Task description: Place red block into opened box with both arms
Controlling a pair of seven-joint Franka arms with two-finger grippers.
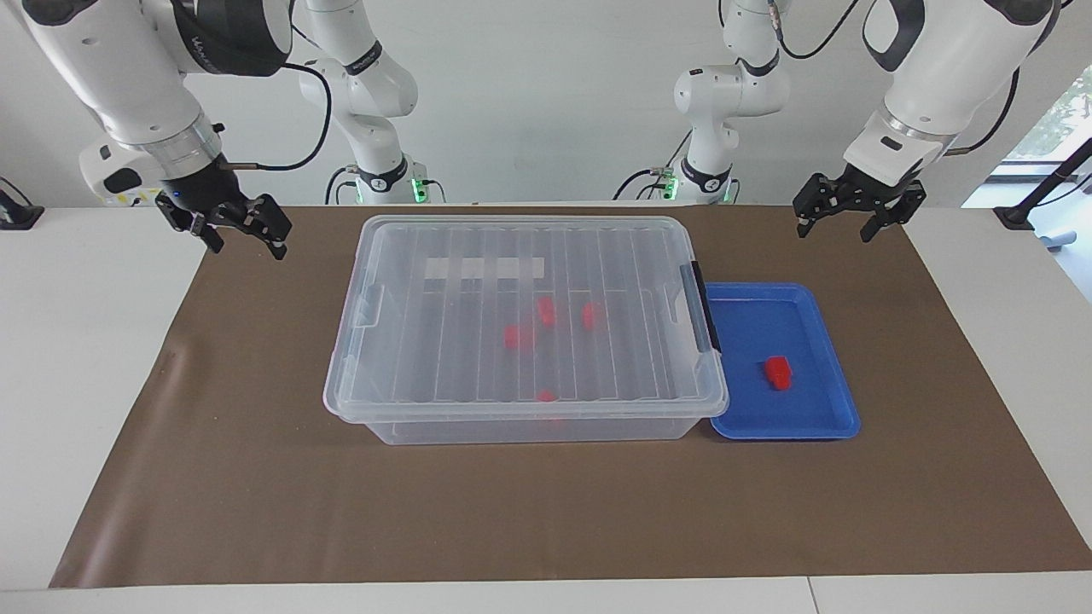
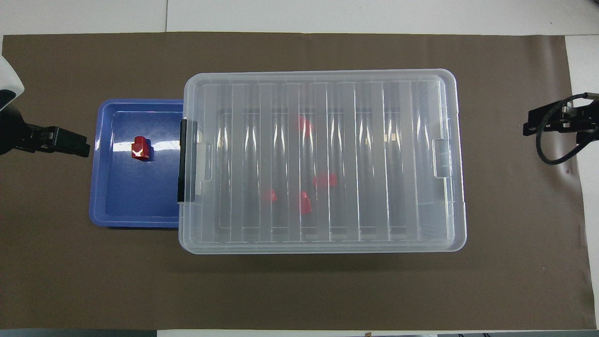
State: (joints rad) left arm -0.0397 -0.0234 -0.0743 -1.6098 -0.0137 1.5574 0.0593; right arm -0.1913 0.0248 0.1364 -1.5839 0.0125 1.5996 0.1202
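One red block lies in a shallow blue tray beside the box, toward the left arm's end of the table. The clear box stands mid-table with its ribbed lid lying flat on top. Several more red blocks show through the lid, inside the box. My left gripper hangs open over the brown mat, apart from the tray and holding nothing. Over the mat at the other end, my right gripper is also open and holds nothing.
A brown mat covers the table under box and tray. A black latch sits on the box's end next to the tray. The slimmer white lower parts of my two arms stand at the robots' edge of the table.
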